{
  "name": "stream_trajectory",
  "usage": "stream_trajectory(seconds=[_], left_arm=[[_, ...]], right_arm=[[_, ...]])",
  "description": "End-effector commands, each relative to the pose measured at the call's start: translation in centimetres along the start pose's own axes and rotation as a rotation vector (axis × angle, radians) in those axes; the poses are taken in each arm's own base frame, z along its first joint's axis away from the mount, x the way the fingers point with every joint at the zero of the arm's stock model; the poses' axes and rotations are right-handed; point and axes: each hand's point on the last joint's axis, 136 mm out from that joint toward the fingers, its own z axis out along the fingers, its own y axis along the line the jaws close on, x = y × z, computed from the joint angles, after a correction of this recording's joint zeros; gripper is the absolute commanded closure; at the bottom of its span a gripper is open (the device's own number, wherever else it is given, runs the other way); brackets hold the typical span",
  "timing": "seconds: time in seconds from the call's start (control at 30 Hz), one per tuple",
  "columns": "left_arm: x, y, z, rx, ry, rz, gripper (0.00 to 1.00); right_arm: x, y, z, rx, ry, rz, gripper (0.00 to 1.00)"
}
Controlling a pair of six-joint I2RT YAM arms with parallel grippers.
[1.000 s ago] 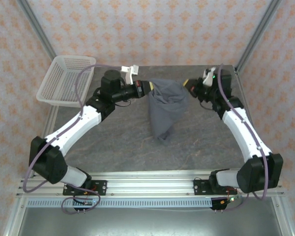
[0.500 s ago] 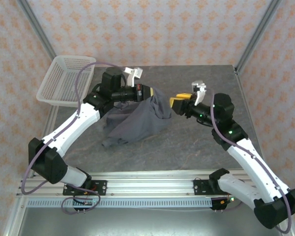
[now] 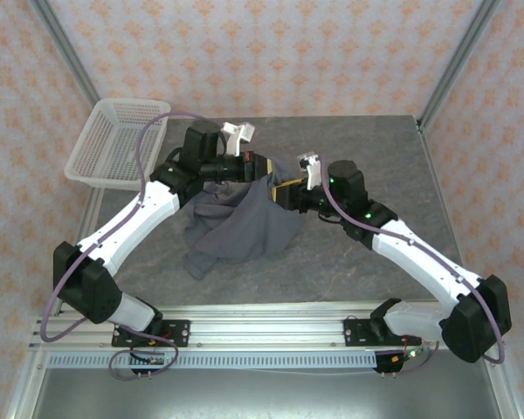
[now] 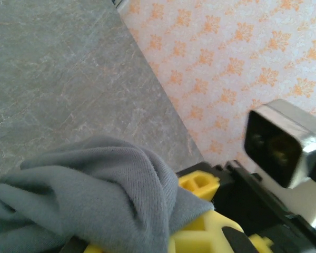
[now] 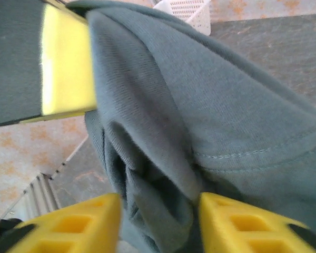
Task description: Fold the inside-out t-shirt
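The inside-out t-shirt (image 3: 244, 231), dark slate-grey, hangs bunched from my left gripper (image 3: 260, 166), and its lower part lies crumpled on the table. The left gripper (image 4: 152, 242) is shut on a fold of the t-shirt (image 4: 95, 195). My right gripper (image 3: 284, 192) has come right up against the left one. In the right wrist view its yellow fingers (image 5: 79, 226) stand apart on either side of a hanging fold of the t-shirt (image 5: 226, 121), so the right gripper (image 5: 157, 221) is open around the cloth. A stitched hem runs just above the right finger.
A white mesh basket (image 3: 113, 144) sits on the table's far left corner. The grey stone-look table (image 3: 375, 157) ends at patterned walls behind and at the sides. An aluminium rail (image 3: 271, 314) runs along the near edge by the arm bases.
The right arm let go of the shirt, swung left from the far right side and opened at the cloth next to the left gripper. The shirt still hangs from the left gripper.
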Motion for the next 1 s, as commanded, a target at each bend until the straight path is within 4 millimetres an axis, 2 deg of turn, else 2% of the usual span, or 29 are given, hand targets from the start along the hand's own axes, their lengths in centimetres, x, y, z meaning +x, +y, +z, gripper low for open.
stream_trajectory(seconds=[0.0,0.07,0.17,0.23,0.33,0.4,0.43,0.53,0.6,0.67,0.73,0.8,0.9,0.97], left_arm=[[-1.4,-1.4,-0.6,0.010,-0.040,0.039,1.00],[-1.6,-0.5,-0.7,-0.040,-0.059,0.016,1.00],[-1.7,3.5,-1.5,-0.216,-0.079,-0.057,1.00],[-1.6,6.6,-2.2,-0.290,-0.096,-0.156,1.00],[-0.4,11.3,-2.8,-0.376,-0.103,-0.267,1.00],[0.7,13.0,-2.8,-0.376,-0.107,-0.325,1.00],[1.0,13.2,-2.6,-0.360,-0.107,-0.341,0.90],[1.3,12.5,-2.8,-0.322,-0.115,-0.331,0.69],[0.8,11.4,-4.1,-0.336,-0.132,-0.263,0.55],[0.4,10.1,-6.1,-0.380,-0.142,-0.121,0.41],[0.9,9.0,-7.8,-0.436,-0.126,0.044,0.36],[2.0,6.9,-8.0,-0.404,-0.082,0.181,0.29],[4.3,3.8,-6.2,-0.289,0.009,0.238,0.26],[5.0,3.6,-4.6,-0.240,0.042,0.139,0.28]], right_arm=[[-1.5,1.7,0.9,-0.098,-0.032,0.034,0.71],[-1.6,2.2,1.1,-0.122,-0.015,0.035,0.88],[-1.9,3.8,-0.1,-0.168,0.000,-0.018,0.99],[-2.6,5.1,-1.5,-0.203,-0.025,-0.063,1.00],[-4.7,6.9,-4.8,-0.219,-0.143,-0.135,1.00],[-5.3,7.2,-6.4,-0.201,-0.215,-0.187,1.00],[-5.1,7.2,-6.7,-0.199,-0.234,-0.217,1.00],[-3.4,6.8,-6.4,-0.209,-0.186,-0.263,1.00],[-2.5,6.7,-5.9,-0.222,-0.145,-0.260,1.00],[-2.3,6.4,-5.6,-0.220,-0.136,-0.253,1.00],[-2.4,6.3,-5.6,-0.213,-0.149,-0.256,1.00],[-2.7,6.4,-5.7,-0.216,-0.163,-0.268,1.00],[-3.2,6.5,-5.9,-0.211,-0.178,-0.279,1.00],[-3.5,6.6,-6.1,-0.213,-0.187,-0.288,1.00]])
